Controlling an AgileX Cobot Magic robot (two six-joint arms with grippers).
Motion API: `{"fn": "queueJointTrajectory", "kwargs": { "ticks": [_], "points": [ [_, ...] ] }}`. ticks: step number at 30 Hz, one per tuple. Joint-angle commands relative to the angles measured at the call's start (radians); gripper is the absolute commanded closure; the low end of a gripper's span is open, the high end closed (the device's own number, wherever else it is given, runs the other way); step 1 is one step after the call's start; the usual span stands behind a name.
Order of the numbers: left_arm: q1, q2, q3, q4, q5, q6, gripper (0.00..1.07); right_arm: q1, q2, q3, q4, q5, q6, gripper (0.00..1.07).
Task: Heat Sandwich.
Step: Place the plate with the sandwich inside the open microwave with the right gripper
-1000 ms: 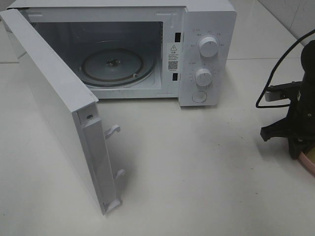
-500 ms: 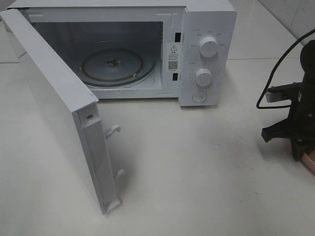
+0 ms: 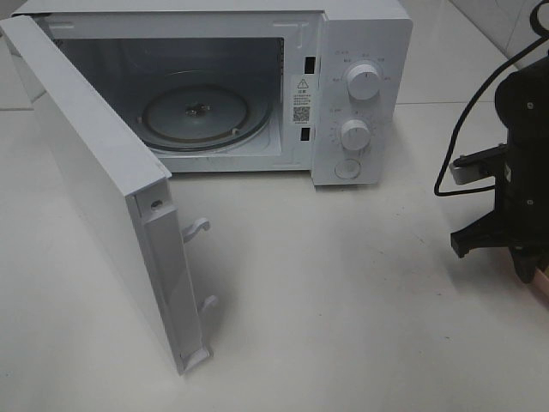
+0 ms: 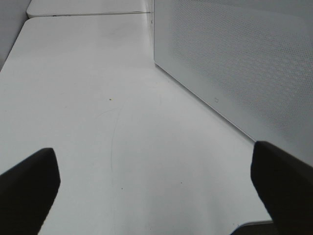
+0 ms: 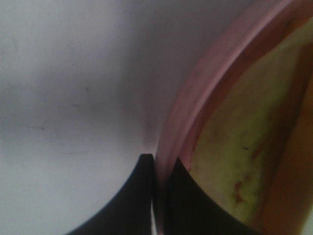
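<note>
Two fingers of my right gripper (image 5: 159, 166) press together on the rim of the pink plate (image 5: 195, 93) at the table's (image 3: 343, 300) right edge. The sandwich (image 5: 234, 147) lies on that plate, just past the rim from my jaws; I cannot tell its long axis this close. The microwave (image 3: 360, 51) stands at the far edge, well apart to the left, its door (image 3: 94, 197) swung wide. My left gripper (image 4: 156, 191) hangs with jaws apart outside that door, holding nothing. I judge only the control panel (image 3: 360, 112) crowds my path.
</note>
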Motion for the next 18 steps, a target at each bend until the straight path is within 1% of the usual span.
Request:
{"fn": "queueJointTrajectory", "kwargs": {
  "ticks": [1,9,16,18],
  "points": [
    [-0.004,-0.02,0.004,-0.005,-0.014,-0.002,0.07,0.036,-0.007,-0.002,-0.068,0.06,0.044,1.07],
    [-0.004,-0.02,0.004,-0.005,-0.014,-0.002,0.07,0.105,-0.059,0.021,-0.099,0.091,0.065,1.07],
    [-0.004,-0.02,0.004,-0.005,-0.014,-0.002,0.07,0.185,-0.166,0.094,-0.107,0.103,0.078,1.07],
    [-0.004,-0.02,0.004,-0.005,-0.014,-0.002,0.07,0.193,-0.181,0.105,-0.106,0.103,0.078,1.07]
  ]
}}
